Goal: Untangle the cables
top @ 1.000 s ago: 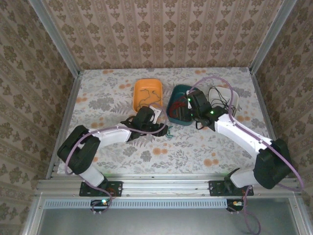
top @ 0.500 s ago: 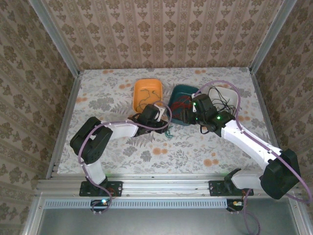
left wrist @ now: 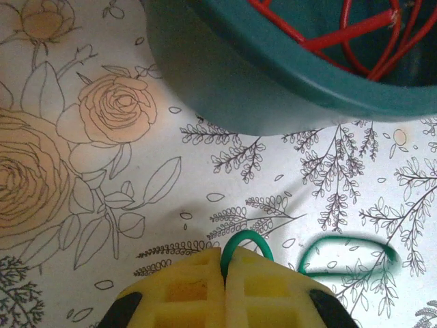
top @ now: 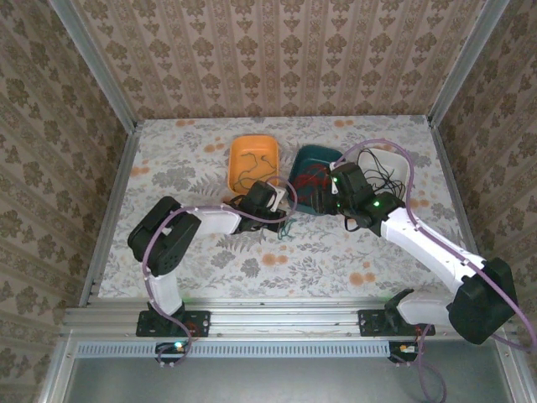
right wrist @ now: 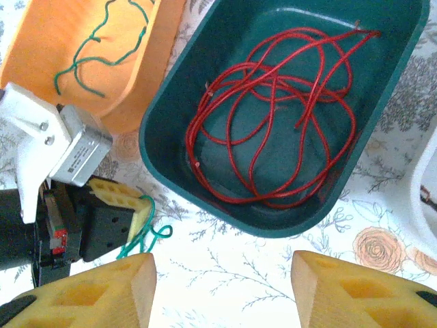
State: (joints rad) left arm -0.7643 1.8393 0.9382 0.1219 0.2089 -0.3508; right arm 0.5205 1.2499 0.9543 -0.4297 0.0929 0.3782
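Note:
My left gripper [left wrist: 225,265] is low over the table, just in front of the teal tray [left wrist: 225,96], and shut on a green cable [left wrist: 250,238]. A short loop sticks out past the yellow pads, and more of that cable [left wrist: 341,247] lies on the cloth to the right. In the top view the left gripper [top: 281,218] sits between the orange and teal trays. My right gripper [right wrist: 222,287] hangs open above the table at the teal tray's near edge, holding nothing. Red cables [right wrist: 273,116] lie coiled in the teal tray [right wrist: 171,157]. Another green cable [right wrist: 102,41] lies in the orange tray [right wrist: 41,41].
A white tray [top: 401,168] at the back right holds black cables [top: 377,172]. The orange tray [top: 245,151], teal tray [top: 310,155] and white tray stand side by side mid-table. A metal frame and wallpapered walls close in the floral cloth. Purple arm cables arc over both arms.
My left gripper has reached right towards the teal tray and shut on the green cable. The right arm has swung slightly right and is still moving, open.

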